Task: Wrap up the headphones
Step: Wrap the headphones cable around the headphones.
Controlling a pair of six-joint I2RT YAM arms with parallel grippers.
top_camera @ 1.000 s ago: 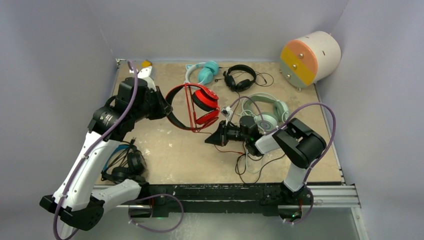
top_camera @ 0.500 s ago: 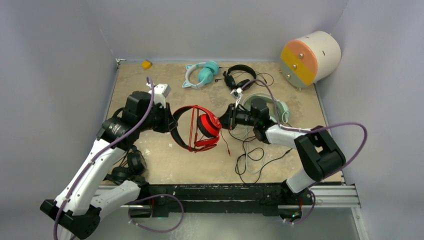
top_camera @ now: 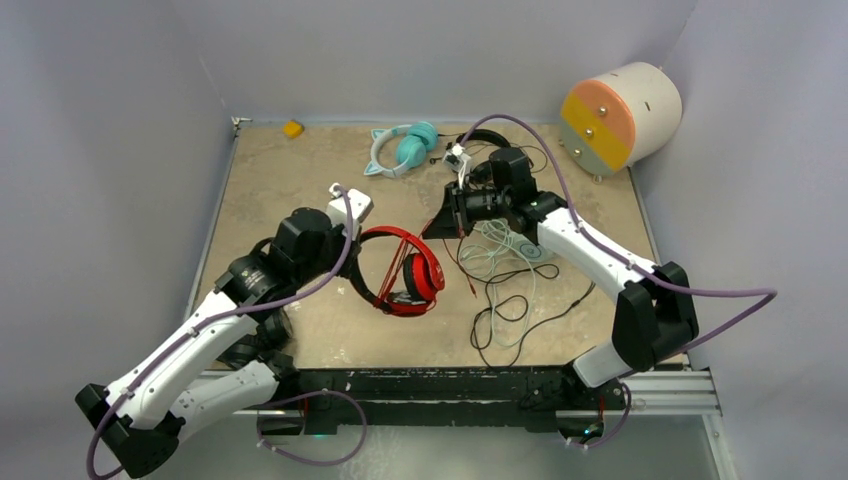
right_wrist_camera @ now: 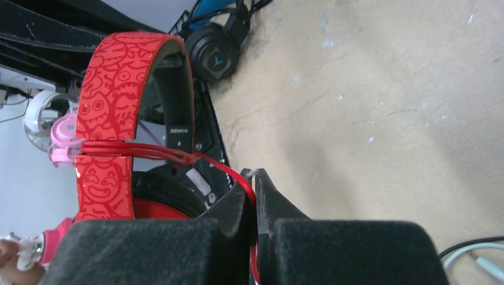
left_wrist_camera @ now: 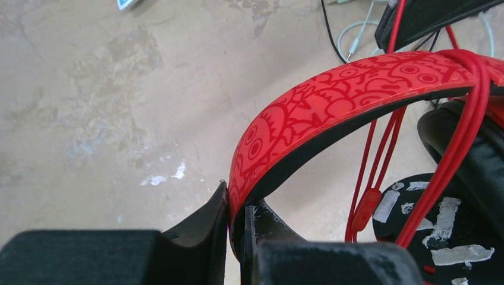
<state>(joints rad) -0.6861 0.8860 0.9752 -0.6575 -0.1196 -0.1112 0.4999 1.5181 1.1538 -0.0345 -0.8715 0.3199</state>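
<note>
The red headphones hang well above the table's middle, standing on edge. My left gripper is shut on their patterned red headband, its jaws pinching the band's middle. Several strands of the thin red cable run across the band. My right gripper, just beyond and to the right of the earcups, is shut on that red cable, which passes between its fingertips. The headband fills the left of the right wrist view.
Teal cat-eared headphones and small black ones lie at the far edge. Mint-green ones sit partly under the right arm amid pale and black cable loops. Another black pair lies under the left arm. A cream drum stands far right.
The left gripper has carried the red headphones toward the near edge and turned them. The right gripper has risen with the red cable.
</note>
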